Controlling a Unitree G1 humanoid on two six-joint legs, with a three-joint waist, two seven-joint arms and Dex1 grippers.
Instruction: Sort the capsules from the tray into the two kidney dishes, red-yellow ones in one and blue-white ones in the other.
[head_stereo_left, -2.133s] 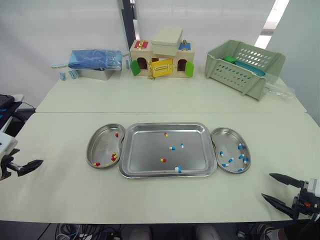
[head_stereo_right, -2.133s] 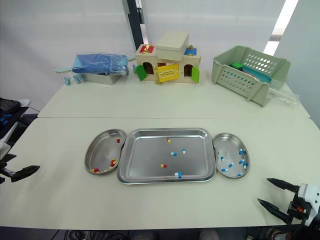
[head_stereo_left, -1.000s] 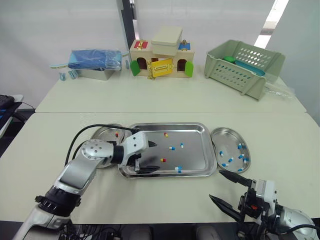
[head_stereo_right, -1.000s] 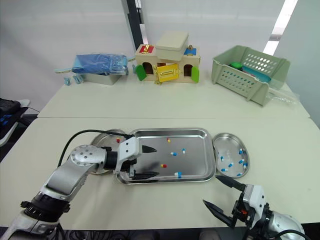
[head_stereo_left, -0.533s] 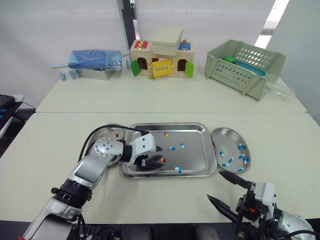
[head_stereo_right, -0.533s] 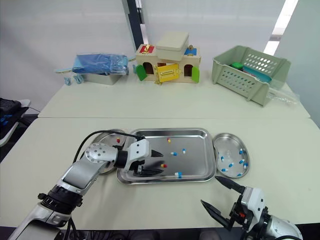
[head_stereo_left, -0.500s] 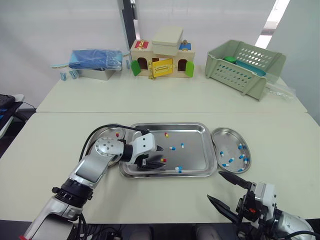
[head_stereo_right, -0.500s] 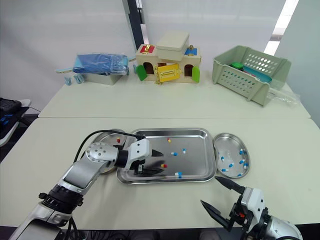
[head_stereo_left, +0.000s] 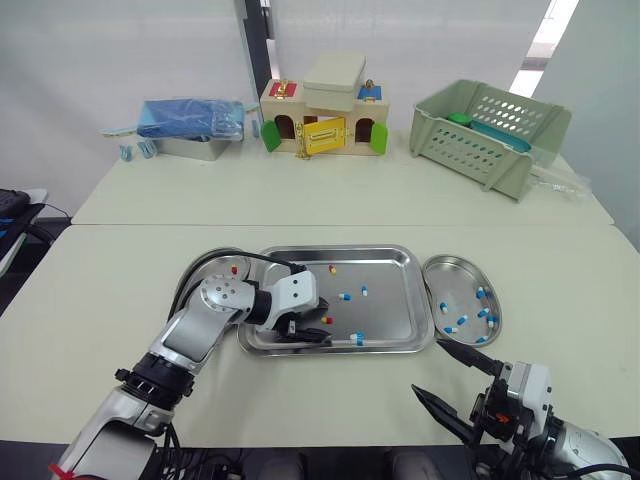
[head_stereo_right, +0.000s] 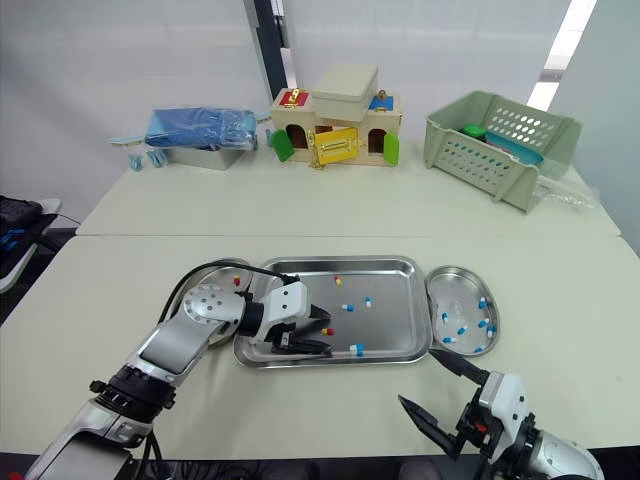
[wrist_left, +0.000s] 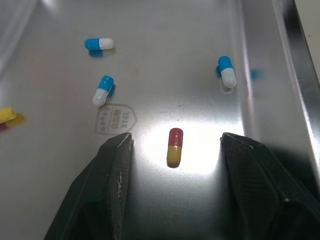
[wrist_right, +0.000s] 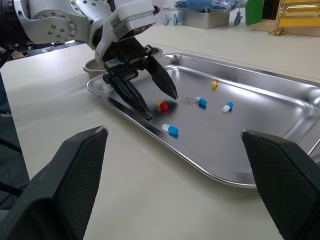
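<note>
Capsule (wrist_left: 175, 146) (red-yellow) lies btwn L gripper (wrist_left: 174, 140) fingers, spread wide & empty, long axis parallel to them.

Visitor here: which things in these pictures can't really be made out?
Left kidney dish: eye views, the left arm covers most of it, so its capsules cannot be counted.
Green basket: eye views, its own wall hides most of the contents.
Red-yellow capsule at the edge: left wrist view, cut off by the picture's edge.
Stamp on the tray: left wrist view, lettering too small to read.
</note>
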